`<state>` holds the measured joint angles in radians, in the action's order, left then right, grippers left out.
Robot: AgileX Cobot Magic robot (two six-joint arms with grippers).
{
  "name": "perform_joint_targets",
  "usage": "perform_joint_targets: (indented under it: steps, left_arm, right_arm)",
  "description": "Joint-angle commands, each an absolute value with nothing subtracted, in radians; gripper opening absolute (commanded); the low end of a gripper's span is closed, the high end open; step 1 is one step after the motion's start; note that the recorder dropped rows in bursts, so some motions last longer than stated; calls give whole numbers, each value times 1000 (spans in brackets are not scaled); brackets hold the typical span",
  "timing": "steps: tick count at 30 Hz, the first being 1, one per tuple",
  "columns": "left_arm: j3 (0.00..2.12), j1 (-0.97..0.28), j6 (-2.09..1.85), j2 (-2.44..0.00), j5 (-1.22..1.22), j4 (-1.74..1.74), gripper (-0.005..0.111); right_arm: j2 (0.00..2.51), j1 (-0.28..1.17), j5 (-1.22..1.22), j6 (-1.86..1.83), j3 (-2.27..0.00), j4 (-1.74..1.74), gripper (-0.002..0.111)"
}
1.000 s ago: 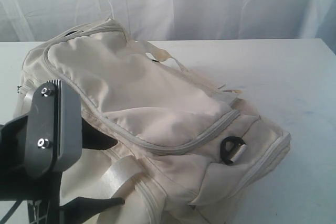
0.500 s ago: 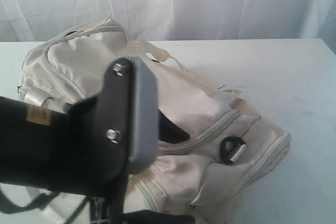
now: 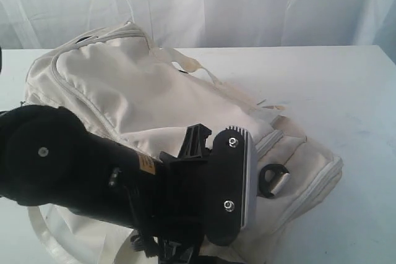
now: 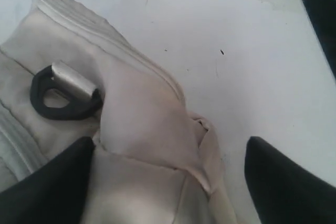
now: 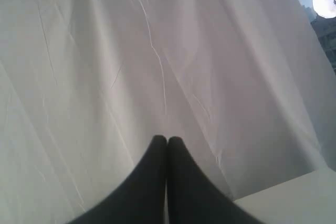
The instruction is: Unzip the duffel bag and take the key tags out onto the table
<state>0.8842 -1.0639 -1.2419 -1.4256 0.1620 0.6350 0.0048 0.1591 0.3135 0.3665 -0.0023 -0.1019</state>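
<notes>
The cream-white duffel bag [image 3: 154, 91] lies on the white table [image 3: 346, 91], and the grey zip [image 3: 73, 93] around its top panel looks shut where it shows. A black D-ring [image 3: 274, 179] sits at the bag's right end. My left arm [image 3: 93, 177] reaches across the bag's front, its wrist block hiding the fingers in the exterior view. In the left wrist view my left gripper [image 4: 170, 145] is open over the bag's end fabric [image 4: 142, 124], beside the D-ring [image 4: 63, 93]. My right gripper [image 5: 167, 141] is shut on nothing. The key tags are out of view.
A white curtain [image 3: 247, 4] hangs behind the table, and my right gripper points at the curtain [image 5: 131, 51]. Shiny strap handles [image 3: 192, 66] lie over the bag's near and far sides. Bare tabletop [image 4: 220, 35] stretches past the bag's right end.
My left arm has swung from the bag's left front to its right end near the D-ring, now covering much of the bag's front. The bag has not moved.
</notes>
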Motion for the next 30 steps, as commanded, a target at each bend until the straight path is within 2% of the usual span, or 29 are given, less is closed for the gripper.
perform_joint_targets:
  steps: [1,4,9,10,12,17,23,26,28,30]
  left_arm:
    - [885,-1070,-1119,-1432,212,539,62]
    - [885,-1070,-1029,-1427,256,406,44]
    - [885,-1068,-825,-1419,402,104,3]
    - [885,-1068,-772,-1420,435,32,0]
    - [885,-1068,-666,-1415,494,-102,0]
    - [887,-1068,-456,-1397,603,-370,0]
    - [887,-1068,-397,-1384,597,-395,0]
    - [887,-1068,-394,-1384,597,-390,0]
    - [887,-1068,-394,-1384,589,-369,0]
    - [887,-1068,-394,-1384,573,-351,0]
  right_arm:
    - [0,159,308,425,0,-101,0]
    - [0,159,275,434,0,-101,0]
    - [0,159,203,461,-12,-101,0]
    - [0,159,149,461,-35,-101,0]
    - [38,162,53,471,-88,-101,0]
    - [238,206,0,471,-204,-97,0]
    - [545,291,-124,471,-405,-97,0]
    - [663,334,-255,419,-520,-99,0]
    - [792,370,-485,263,-665,-144,0]
    - [872,381,-605,100,-750,-209,0]
